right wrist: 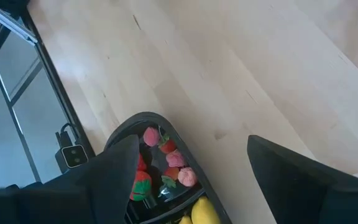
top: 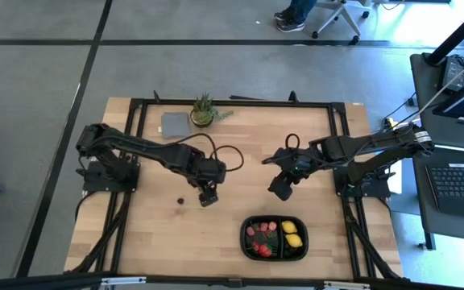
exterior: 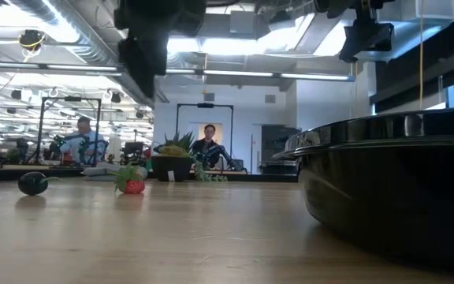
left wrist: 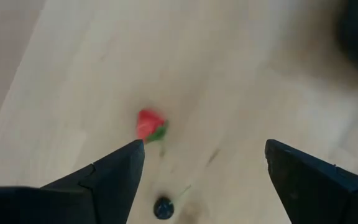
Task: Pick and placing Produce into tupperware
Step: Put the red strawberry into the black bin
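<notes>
Currently listed, taking the tupperware point(top: 275, 238) as my landmark: most produce already sits inside it, strawberries point(right wrist: 142, 184) and pink bits in one compartment, lemons point(top: 292, 234) in another. Two items remain loose on the bare wood, well apart from the tray on its left-arm side: one strawberry point(left wrist: 148, 124) and one dark cherry point(left wrist: 163, 207). My left gripper point(top: 208, 196) hangs above that patch, fingers spread wide and empty; its wrist view puts the cherry low between the two fingers and the strawberry just off the tip of one finger point(left wrist: 114, 177). My right gripper point(top: 283, 187) waits above the wood just beyond the tray's far rim, fingers likewise parted, holding nothing. Judgement: the left arm is plainly nearer both strays; the strawberry lies closest under it and needs only a short descent.
</notes>
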`<state>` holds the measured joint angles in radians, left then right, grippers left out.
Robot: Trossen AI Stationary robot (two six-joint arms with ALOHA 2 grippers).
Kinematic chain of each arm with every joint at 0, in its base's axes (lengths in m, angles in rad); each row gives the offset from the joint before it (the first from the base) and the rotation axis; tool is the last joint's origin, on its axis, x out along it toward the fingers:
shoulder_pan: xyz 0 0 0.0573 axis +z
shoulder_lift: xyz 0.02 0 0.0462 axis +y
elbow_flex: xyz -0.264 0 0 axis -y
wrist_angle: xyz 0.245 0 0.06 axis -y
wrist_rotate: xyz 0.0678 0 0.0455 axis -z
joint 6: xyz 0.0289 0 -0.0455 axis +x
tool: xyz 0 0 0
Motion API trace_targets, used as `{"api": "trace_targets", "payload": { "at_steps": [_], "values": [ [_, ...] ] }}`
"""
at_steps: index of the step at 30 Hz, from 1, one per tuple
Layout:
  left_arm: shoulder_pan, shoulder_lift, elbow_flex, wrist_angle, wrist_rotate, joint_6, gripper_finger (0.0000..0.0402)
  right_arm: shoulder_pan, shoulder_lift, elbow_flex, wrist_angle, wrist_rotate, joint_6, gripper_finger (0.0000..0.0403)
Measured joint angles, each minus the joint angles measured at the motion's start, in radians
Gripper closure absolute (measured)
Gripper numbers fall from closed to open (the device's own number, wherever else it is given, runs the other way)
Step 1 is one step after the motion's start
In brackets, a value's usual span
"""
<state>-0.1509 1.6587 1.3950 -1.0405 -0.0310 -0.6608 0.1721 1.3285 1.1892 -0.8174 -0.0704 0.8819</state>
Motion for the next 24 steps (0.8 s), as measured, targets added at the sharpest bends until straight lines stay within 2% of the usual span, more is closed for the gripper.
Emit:
{"api": "trace_targets", "payload": {
  "at_steps": [5,7,13,17,24],
  "values": [
    [0.020,0.074,0.000,-0.092,-0.051,-0.194,0.0086,0.000,0.000,0.000,0.016,0.002,0.000,0.0100],
    [0.034,0.115,0.000,-0.121,-0.054,-0.224,0.0089,0.000,0.000,0.000,0.016,0.004,0.000,0.0100],
    [0.083,0.226,-0.001,-0.100,-0.047,-0.227,0.0092,0.000,0.000,0.000,0.020,0.010,-0.003,0.0100],
    [0.107,0.285,-0.001,-0.100,0.053,-0.199,0.0092,0.000,0.000,0.000,0.020,0.010,-0.003,0.0100],
    [0.107,0.347,-0.001,-0.084,0.088,-0.196,0.0092,0.000,0.000,0.000,0.020,0.010,-0.016,0.0100]
  ]
}}
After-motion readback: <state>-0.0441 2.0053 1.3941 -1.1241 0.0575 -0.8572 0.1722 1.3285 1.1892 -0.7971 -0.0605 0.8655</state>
